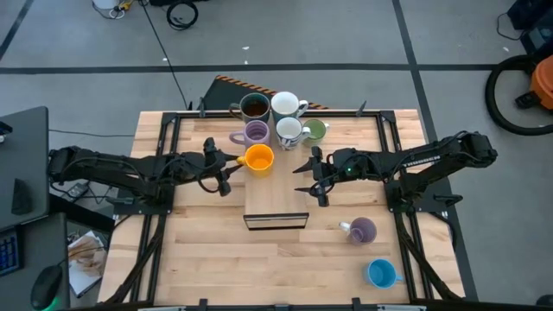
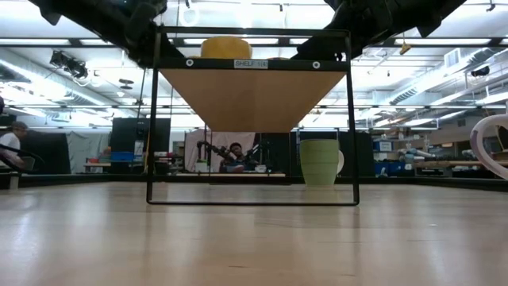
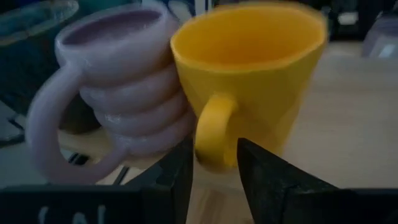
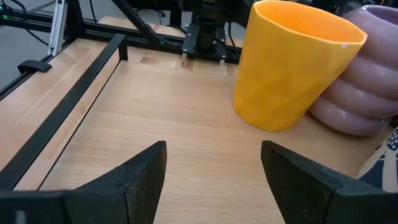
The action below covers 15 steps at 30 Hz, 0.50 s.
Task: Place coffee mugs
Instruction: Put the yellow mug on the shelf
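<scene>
The orange mug (image 1: 259,159) (image 3: 249,81) stands upright on its base on top of the raised wooden shelf (image 2: 252,99), close against a lilac mug (image 1: 255,132) (image 3: 124,87). My left gripper (image 1: 232,164) (image 3: 214,168) is open at the mug's left side. Its two fingers stand close on either side of the mug's handle (image 3: 214,130). My right gripper (image 1: 304,177) (image 4: 214,168) hovers open to the right of the orange mug (image 4: 292,68) with nothing between its fingers.
Behind the orange mug stand a dark brown mug (image 1: 254,106), two white mugs (image 1: 285,105) (image 1: 289,131) and a green one (image 1: 314,130) (image 2: 320,162). Another lilac mug (image 1: 363,230) and a blue mug (image 1: 381,274) sit near the table's front right. Black frame rails (image 4: 68,106) border the tabletop.
</scene>
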### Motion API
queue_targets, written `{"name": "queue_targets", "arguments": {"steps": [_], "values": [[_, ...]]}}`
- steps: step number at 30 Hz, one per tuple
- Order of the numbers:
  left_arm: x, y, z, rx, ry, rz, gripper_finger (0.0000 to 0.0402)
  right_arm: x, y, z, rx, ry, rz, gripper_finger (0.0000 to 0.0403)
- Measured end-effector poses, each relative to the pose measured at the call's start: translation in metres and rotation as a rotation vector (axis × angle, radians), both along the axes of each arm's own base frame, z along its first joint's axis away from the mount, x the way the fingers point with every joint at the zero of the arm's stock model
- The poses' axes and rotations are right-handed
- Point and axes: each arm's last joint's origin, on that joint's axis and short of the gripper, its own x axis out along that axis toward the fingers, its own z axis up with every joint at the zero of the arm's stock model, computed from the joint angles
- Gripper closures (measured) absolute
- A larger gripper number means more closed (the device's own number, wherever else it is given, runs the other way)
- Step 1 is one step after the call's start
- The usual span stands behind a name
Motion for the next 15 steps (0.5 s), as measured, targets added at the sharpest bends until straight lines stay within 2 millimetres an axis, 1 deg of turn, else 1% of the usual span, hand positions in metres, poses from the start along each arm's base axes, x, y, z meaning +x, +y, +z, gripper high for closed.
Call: {"name": "queue_targets", "arguments": {"steps": [6,11,13,15], "values": [[-0.01,-0.002,0.01,0.021,-0.038,-0.022,0.0253,0.0,0.0,-0.001,0.005,0.006,-0.015,0.0136],[-0.02,-0.006,0.015,0.047,-0.036,-0.047,0.025,0.0,0.0,0.0,0.026,0.004,-0.012,0.0141],[-0.022,-0.009,0.017,0.081,-0.031,-0.077,0.025,0.002,0.002,-0.002,0.032,0.006,-0.009,0.0144],[-0.022,-0.015,0.019,0.128,-0.026,-0.147,0.025,0.004,0.003,-0.005,0.033,0.016,-0.003,0.0147]]}}
